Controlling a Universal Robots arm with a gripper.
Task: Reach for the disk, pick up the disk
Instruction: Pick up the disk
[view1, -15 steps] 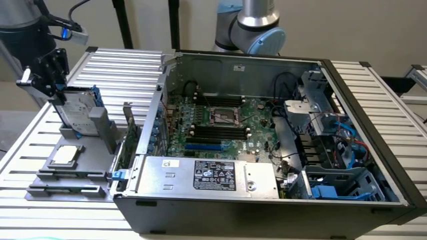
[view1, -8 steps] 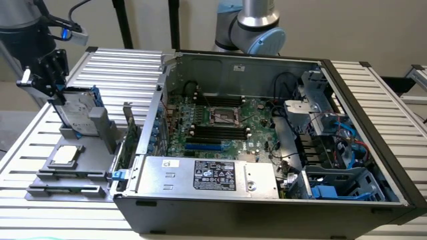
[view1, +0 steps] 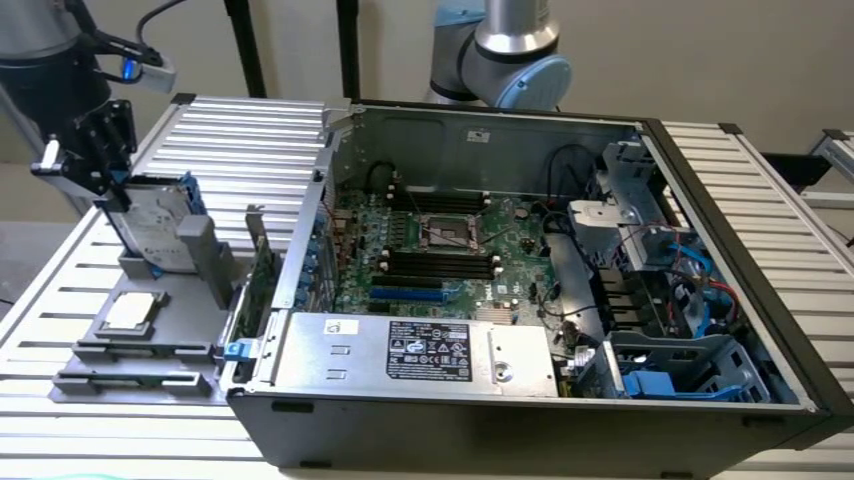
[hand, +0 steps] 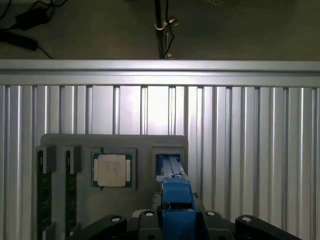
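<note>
1. A ribbed metal table (view1: 240, 130) carries an open computer case (view1: 534, 425) and, on the exterior view's left, a grey fixture tray (view1: 147, 352).
2. The disk (view1: 154, 225) stands on edge in a tray slot.
3. The end effector (view1: 110, 185) sits at the disk's top edge. I cannot tell whether it has closed.
4. A good grasp probably means staying centred on the blue frame (hand: 175, 197).
5. A processor chip (view1: 130, 312) lies just beside the disk, and the case wall is near.

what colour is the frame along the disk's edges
The frame on the disk is bright blue, clearest in the wrist view.
</note>
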